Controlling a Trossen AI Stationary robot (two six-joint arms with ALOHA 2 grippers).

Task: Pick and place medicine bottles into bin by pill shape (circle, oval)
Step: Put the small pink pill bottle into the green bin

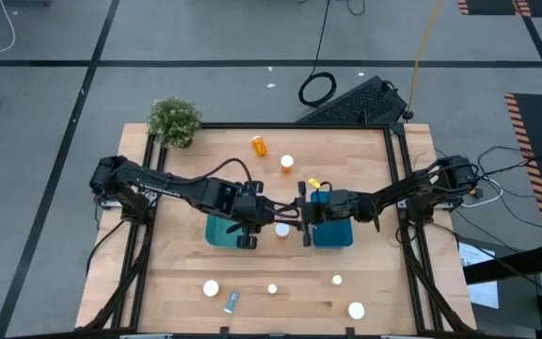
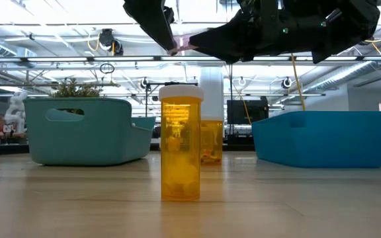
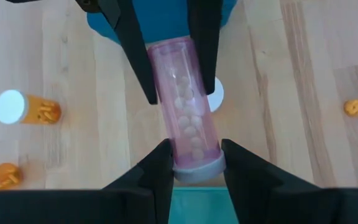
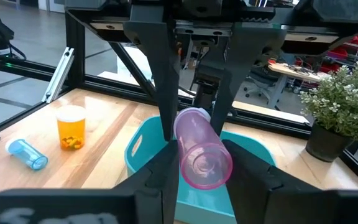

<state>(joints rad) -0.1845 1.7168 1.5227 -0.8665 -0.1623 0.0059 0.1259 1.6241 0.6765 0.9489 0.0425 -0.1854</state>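
Note:
A pink see-through medicine bottle (image 3: 185, 106) with round pills and a grey cap hangs in the air between two teal bins (image 1: 222, 232) (image 1: 333, 234). My left gripper (image 1: 267, 215) and my right gripper (image 1: 299, 215) meet at it from opposite sides, each shut on one end. Other medicine bottles stand or lie on the wood: an orange one (image 1: 259, 145) on its side at the far side, a white-capped one (image 1: 281, 229) under the held bottle, a blue one (image 1: 232, 301) near the front edge. My left gripper pinches the pink bottle's grey cap end (image 3: 191, 168) between its two fingers, coming from the table's left and pointing steeply down, across the bottle. The bottle is clear of the table. My right gripper pinches the bottle's base end (image 4: 205, 167) between its two fingers, coming from the table's right and lying along the bottle. The bottle spans the gap between both grippers above the table.
A small potted plant (image 1: 174, 121) stands at the far left corner. Several white-capped bottles (image 1: 212, 288) (image 1: 357, 309) dot the near side. In the low view an orange bottle (image 2: 180, 142) stands upright in front of the bins.

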